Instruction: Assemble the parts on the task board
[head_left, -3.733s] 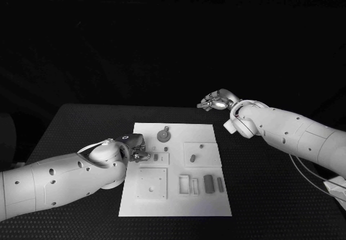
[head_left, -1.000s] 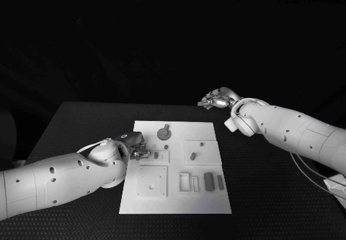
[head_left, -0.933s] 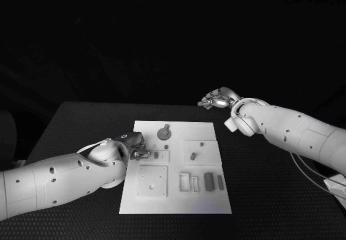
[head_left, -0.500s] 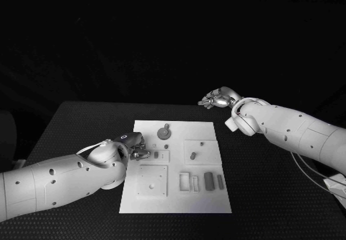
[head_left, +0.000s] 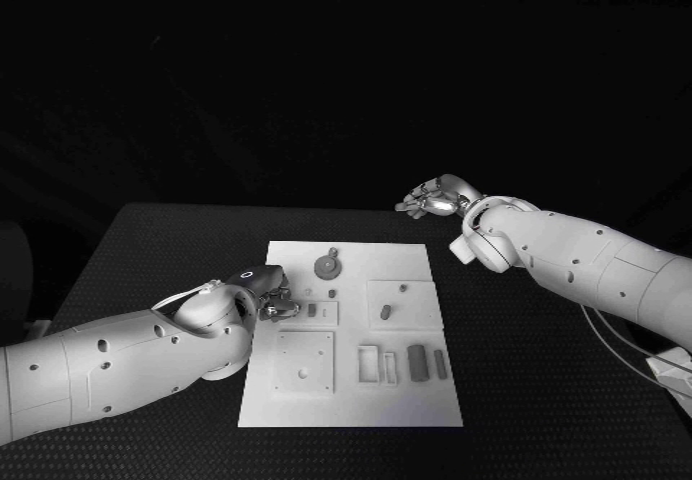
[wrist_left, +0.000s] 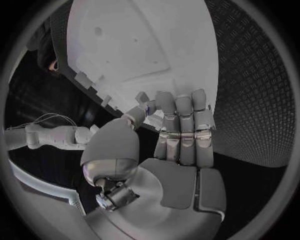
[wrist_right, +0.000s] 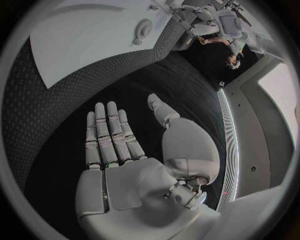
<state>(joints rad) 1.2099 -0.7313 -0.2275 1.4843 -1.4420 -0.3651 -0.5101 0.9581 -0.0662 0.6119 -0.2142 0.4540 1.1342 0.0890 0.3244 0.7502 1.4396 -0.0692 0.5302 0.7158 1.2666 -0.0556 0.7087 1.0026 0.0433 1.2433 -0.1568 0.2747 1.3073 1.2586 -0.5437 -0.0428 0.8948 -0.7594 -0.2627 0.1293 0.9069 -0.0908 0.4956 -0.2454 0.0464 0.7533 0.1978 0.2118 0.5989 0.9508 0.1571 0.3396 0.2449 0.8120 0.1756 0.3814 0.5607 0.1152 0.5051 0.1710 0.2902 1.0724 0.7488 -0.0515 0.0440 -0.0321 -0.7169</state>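
The white task board (head_left: 353, 400) lies mid-table, with grey parts on it: a round disc (head_left: 329, 266), a short peg (head_left: 385, 314) and several bars (head_left: 417, 363). My left hand (head_left: 274, 300) rests at the board's left edge beside a small square recess (head_left: 320, 316). In the left wrist view its fingers (wrist_left: 181, 130) are bent and together over the board (wrist_left: 144, 40). The thumb presses a small, mostly hidden part (wrist_left: 148, 106) against the nearest finger. My right hand (head_left: 433, 200) hovers beyond the board's far right corner, fingers (wrist_right: 109, 135) gently curled, holding nothing.
A square plate (head_left: 306, 365) sits in the board's near left section. Black table (head_left: 173, 250) surrounds the board on all sides. My right forearm (head_left: 577, 260) crosses above the table to the right of the board.
Both hands stay where they were. The whole view has shifted slightly.
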